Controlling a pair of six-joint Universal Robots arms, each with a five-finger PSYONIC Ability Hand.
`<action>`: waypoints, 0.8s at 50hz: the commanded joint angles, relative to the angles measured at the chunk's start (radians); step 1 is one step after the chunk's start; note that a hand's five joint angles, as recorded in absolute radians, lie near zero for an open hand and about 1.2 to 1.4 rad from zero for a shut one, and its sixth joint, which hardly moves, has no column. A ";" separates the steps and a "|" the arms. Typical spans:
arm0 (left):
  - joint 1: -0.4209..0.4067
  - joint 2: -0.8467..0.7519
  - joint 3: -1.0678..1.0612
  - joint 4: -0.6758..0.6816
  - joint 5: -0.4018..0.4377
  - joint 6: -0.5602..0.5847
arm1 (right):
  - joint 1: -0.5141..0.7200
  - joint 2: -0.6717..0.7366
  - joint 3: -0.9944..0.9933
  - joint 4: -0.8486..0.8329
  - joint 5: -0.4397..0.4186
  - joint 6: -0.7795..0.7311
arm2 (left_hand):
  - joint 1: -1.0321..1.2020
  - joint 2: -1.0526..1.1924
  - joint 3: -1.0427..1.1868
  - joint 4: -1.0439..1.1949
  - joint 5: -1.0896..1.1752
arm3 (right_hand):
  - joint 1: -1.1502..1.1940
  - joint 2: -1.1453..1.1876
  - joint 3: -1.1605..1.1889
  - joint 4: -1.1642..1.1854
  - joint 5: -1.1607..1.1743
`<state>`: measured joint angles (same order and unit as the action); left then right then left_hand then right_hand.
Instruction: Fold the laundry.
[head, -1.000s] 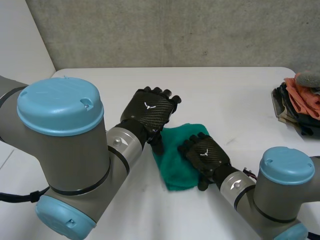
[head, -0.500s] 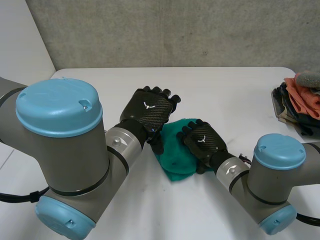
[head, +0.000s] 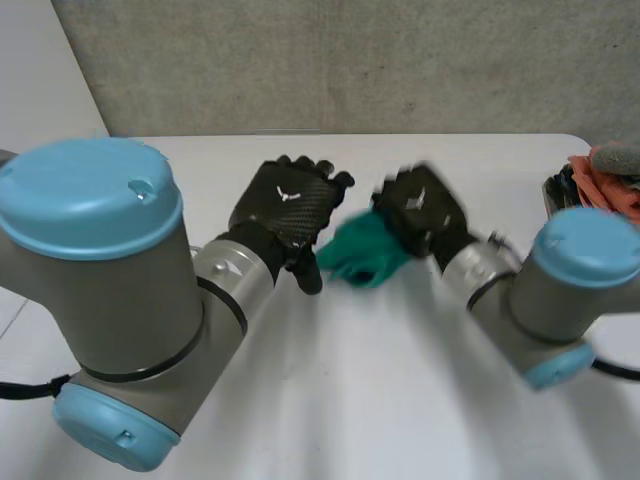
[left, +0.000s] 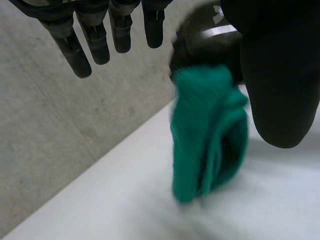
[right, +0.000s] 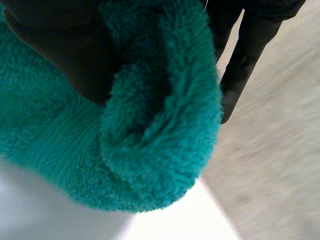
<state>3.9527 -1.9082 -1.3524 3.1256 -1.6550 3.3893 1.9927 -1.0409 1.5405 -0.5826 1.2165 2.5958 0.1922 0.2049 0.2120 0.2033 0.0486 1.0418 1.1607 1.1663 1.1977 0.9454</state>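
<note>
A small green terry cloth (head: 360, 252) hangs bunched above the white table (head: 330, 400), lifted off it near the middle. My right hand (head: 420, 208) is shut on its upper part; in the right wrist view the thumb (right: 65, 45) presses into the cloth (right: 150, 130) and folds of it wrap round. My left hand (head: 285, 205) hovers just left of the cloth, open, with its fingers (left: 80, 47) straight and nothing held. The left wrist view has the cloth (left: 207, 135) dangling beside that hand's thumb (left: 280, 75), with the right hand (left: 200, 45) dark behind it.
A pile of other laundry (head: 600, 195), orange, grey and dark pieces, lies at the table's right edge. A grey wall (head: 330, 60) runs behind the table's far edge.
My right hand has closed on the green cloth and raised it off the table, moving away from me and to the right. The left hand has barely shifted.
</note>
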 joint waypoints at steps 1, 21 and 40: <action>-0.006 0.043 0.010 0.047 0.026 0.007 | -0.124 -0.116 -0.060 -0.173 -0.055 0.041 | 0.010 -0.003 -0.010 -0.001 -0.021 | 0.354 0.236 0.230 0.199 0.276; -0.043 0.097 -0.008 0.080 0.208 0.001 | -0.722 0.004 -0.273 -0.399 -0.184 0.584 | 0.010 -0.003 -0.010 -0.001 -0.021 | 0.354 0.236 0.230 0.199 0.276; -0.058 0.087 -0.053 0.083 0.210 0.001 | -0.954 0.268 -0.183 -0.655 -0.463 0.652 | 0.015 0.003 -0.004 0.004 -0.015 | 0.354 0.236 0.230 0.199 0.276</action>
<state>3.8943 -1.8199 -1.4019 3.2091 -1.4451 3.3895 1.0425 -0.7680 1.3457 -1.2171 0.7453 3.2515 0.1922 0.2049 0.2120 0.2033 0.0486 1.0418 1.1607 1.1756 1.2049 0.9865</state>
